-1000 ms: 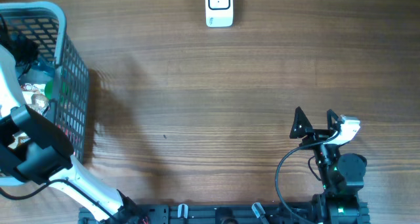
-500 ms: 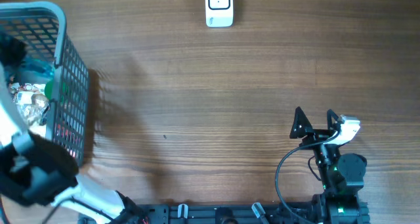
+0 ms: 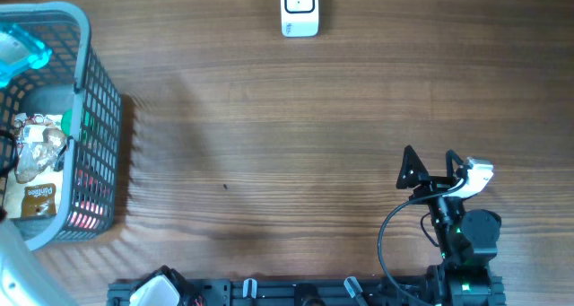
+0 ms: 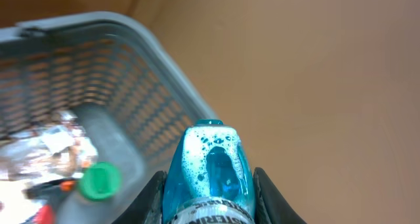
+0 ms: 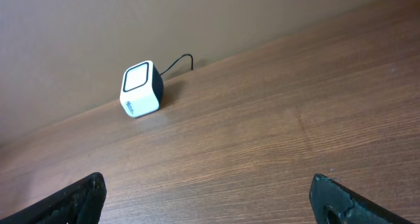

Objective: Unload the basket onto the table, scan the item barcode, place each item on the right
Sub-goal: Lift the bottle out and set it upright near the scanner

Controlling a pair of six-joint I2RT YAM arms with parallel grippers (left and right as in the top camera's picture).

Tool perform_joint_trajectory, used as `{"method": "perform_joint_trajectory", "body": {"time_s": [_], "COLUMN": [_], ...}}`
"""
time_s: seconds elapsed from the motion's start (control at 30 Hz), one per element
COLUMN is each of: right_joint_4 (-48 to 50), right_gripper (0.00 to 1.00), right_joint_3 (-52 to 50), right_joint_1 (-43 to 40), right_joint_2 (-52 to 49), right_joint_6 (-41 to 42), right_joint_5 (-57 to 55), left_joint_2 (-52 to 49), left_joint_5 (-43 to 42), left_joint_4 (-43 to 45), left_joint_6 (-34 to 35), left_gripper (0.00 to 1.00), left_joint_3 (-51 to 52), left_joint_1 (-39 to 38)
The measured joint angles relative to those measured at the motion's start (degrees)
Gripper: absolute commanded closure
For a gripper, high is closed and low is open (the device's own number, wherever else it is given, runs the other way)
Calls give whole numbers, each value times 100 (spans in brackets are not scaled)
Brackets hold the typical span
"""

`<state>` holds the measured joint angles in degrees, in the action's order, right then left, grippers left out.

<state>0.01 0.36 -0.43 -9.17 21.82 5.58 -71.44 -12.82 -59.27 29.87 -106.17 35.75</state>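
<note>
the left arm, which a second ago lay across the basket (image 3: 97, 118), has swung up and out of it, and the left end effector (image 4: 211, 201) now holds a teal bottle (image 4: 211, 168) lifted above the rim. from overhead the bottle shows at the far left, over the basket's back corner. the fingers are clenched on the bottle's body, one on each side, with its foamy end pointing away from the wrist camera. left in the basket are a snack packet (image 3: 36, 162) and something with a green cap (image 4: 100, 181). the right end effector (image 3: 430, 162) has not moved: it sits at the near right of the bench (image 3: 269, 162), released, jaws wide with nothing between them. the scanner (image 3: 300, 10) stands at the far edge of the bench, well apart from the bottle. so the pick looks done and the carry remains: the bottle must cross to the scanner and be turned until its barcode faces the window. no barcode shows in any view, so i cannot tell which side carries it. on a smooth, rounded bottle, a slip while turning is the risk.
</note>
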Motion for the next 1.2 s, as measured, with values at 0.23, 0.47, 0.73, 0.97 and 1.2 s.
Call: {"method": "perform_joint_trajectory", "body": {"time_s": [0.23, 0.47, 0.73, 0.97, 1.2], "right_joint_4": [0, 2, 2, 42, 107], "right_gripper": [0, 0, 0, 0, 0], "right_joint_3": [0, 0, 0, 0, 0], "right_joint_1": [0, 0, 0, 0, 0], "right_joint_2": [-2, -22, -24, -26, -26], "right_joint_6": [4, 4, 4, 4, 4], "right_joint_5": [0, 2, 17, 20, 20], "left_joint_2": [-87, -1209, -2590, -3303, -4048], "left_joint_5": [-826, -295, 466, 551, 518], "left_joint_4": [50, -127, -424, -348, -164], "left_joint_6": [223, -48, -765, -2208, -3274], "left_gripper": [87, 92, 90, 94, 90], "left_joint_3": [0, 0, 7, 4, 4], "left_joint_1": [-1023, -3093, -4531, -5309, -5493]}}
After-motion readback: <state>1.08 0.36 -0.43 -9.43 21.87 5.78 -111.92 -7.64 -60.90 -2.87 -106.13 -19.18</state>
